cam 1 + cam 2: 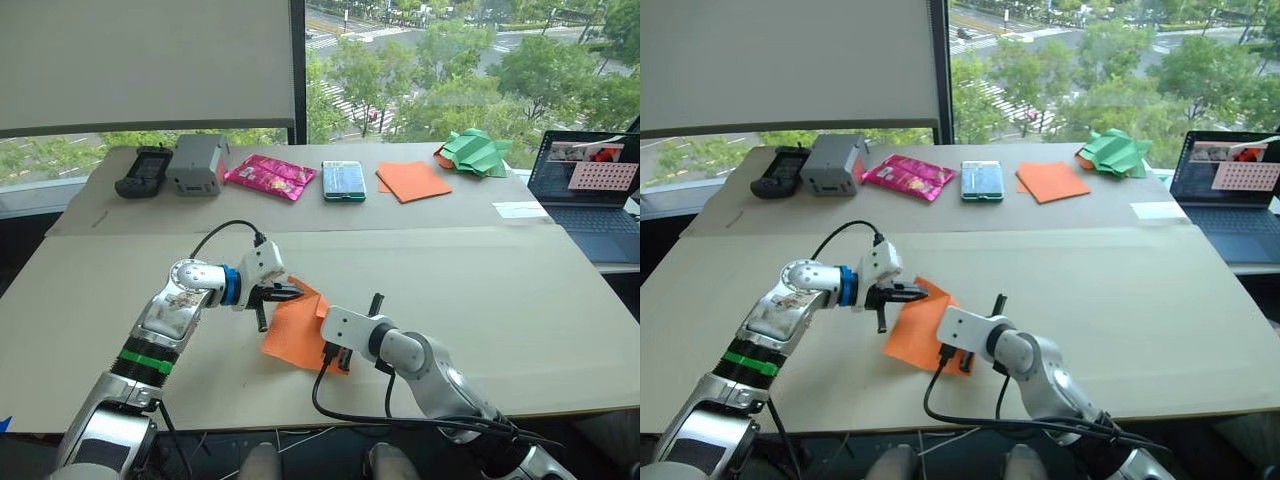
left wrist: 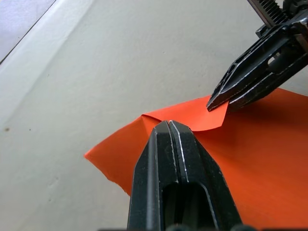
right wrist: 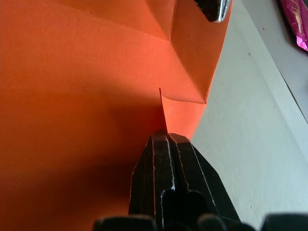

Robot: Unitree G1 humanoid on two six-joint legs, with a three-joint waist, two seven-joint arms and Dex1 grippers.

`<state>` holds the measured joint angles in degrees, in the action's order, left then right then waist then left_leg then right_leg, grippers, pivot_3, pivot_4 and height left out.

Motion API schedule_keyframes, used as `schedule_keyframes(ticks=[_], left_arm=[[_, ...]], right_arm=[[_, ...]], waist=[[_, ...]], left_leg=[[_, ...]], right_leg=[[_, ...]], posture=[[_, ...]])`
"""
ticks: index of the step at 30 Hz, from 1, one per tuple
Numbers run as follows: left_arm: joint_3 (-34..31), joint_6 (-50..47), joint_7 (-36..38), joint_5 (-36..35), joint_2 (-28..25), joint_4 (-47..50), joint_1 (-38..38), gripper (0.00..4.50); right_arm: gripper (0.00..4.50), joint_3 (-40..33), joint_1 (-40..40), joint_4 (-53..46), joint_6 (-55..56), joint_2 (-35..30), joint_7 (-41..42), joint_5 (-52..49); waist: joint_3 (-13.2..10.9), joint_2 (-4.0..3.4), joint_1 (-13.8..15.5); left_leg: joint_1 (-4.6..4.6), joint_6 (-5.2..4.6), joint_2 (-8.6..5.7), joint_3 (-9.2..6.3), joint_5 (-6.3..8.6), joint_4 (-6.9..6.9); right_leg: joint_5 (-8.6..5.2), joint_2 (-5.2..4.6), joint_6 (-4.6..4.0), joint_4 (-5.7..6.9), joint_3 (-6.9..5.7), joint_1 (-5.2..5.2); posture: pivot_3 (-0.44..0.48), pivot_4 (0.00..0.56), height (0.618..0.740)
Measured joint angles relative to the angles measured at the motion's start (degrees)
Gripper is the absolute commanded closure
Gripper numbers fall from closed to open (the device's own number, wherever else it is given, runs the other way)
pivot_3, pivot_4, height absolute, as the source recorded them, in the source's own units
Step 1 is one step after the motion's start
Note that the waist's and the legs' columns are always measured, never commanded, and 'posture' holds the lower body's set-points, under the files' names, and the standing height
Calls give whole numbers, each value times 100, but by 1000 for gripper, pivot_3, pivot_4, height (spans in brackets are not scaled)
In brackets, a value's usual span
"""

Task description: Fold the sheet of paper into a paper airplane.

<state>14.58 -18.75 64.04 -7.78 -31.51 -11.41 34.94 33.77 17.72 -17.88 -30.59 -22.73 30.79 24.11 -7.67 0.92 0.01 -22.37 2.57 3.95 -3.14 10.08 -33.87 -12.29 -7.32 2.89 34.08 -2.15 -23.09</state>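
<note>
Beyond the window you see green treetops and a road, and in front of it a wide beige table. Near its front edge lies your sheet of paper, bright orange and partly folded, with a flap raised at its far corner.

Your left gripper is at that far corner. In the left wrist view its two black fingers are pressed together with no gap, and their tips meet the folded orange edge; you cannot tell for sure whether paper is pinched between them.

Your right gripper sits at the far part of the right edge of the sheet. In the right wrist view its fingers are likewise shut tight, with a thin upright fold of orange paper rising right at the tips.

Along the back of the table you have a black handset, a grey box, a pink packet, a small plastic case, smooth orange sheets and a green paper shape. A laptop stands open at the far right.
</note>
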Motion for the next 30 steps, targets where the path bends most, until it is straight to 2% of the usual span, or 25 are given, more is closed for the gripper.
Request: schedule_keyframes(ticks=[9,15,30], left_arm=[[436,626,40,407,627,-1089,533,4500],[568,967,-6,749,724,-1520,548,4500],[546,1405,-393,1021,1053,-2037,598,4500]], right_arm=[[4460,1,8,46,1,129,141,123],[4460,1,8,46,3,134,179,192],[4460,-7,7,46,83,93,293,337]], waist=[[1,2,2],[1,2,1],[3,3,28]], left_leg=[[0,-1,0,0,-1,-1],[0,-1,0,0,-1,-1],[10,-1,0,0,-1,-3]], right_leg=[[1,2,1,3,0,3],[1,2,1,4,0,2],[1,2,2,4,0,17]], posture=[[0,150,706],[0,150,706],[0,150,706]])
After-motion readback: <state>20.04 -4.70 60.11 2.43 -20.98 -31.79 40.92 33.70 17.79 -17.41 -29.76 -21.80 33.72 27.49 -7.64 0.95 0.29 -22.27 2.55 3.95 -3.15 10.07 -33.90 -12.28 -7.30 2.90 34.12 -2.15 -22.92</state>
